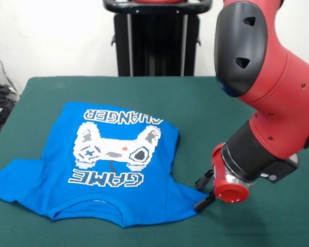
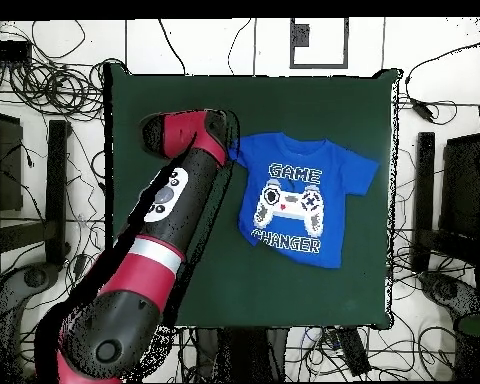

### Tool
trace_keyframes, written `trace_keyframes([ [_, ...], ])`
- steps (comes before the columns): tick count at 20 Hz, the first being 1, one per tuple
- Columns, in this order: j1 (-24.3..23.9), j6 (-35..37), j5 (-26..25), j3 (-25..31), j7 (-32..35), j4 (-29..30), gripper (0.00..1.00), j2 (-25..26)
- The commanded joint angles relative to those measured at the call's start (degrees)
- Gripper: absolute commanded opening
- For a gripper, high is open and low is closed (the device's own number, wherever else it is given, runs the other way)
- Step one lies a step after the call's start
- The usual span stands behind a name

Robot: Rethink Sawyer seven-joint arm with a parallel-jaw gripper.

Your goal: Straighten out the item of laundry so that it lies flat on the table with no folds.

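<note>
Shirt (image 1: 113,159) lies mostly flat on the surface (image 1: 206,103); right sleeve still bunched by the claw (image 1: 205,191), whose grip I cannot tell.

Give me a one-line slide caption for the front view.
Sawyer's gripper reaches the sleeve corner of a blue game-controller T-shirt lying print-up on the green table.

A small bright blue T-shirt (image 1: 113,164) (image 2: 302,199) lies print side up on the dark green table (image 1: 206,108) (image 2: 184,110), showing a white and grey game controller and the words "GAME CHANGER". In the front view its neck is nearest, one sleeve spread left, the right sleeve bunched, the far hem wrinkled.
</note>
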Motion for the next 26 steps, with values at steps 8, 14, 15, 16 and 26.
trace_keyframes([
  [8, 5.8, -1.2, 8.7, 8.1, 19.1, -4.2, 1.0, 6.4],
  [14, 6.1, -1.7, 9.2, 8.4, 18.4, -3.0, 1.0, 5.7],
  [15, 6.2, -2.1, 9.3, 8.6, 18.2, -2.7, 1.0, 5.6],
  [16, 6.2, -2.2, 9.3, 8.6, 18.0, -2.5, 1.0, 5.6],
  [26, 6.7, -2.5, 6.6, 8.0, 14.4, 1.9, 1.0, 2.6],
])
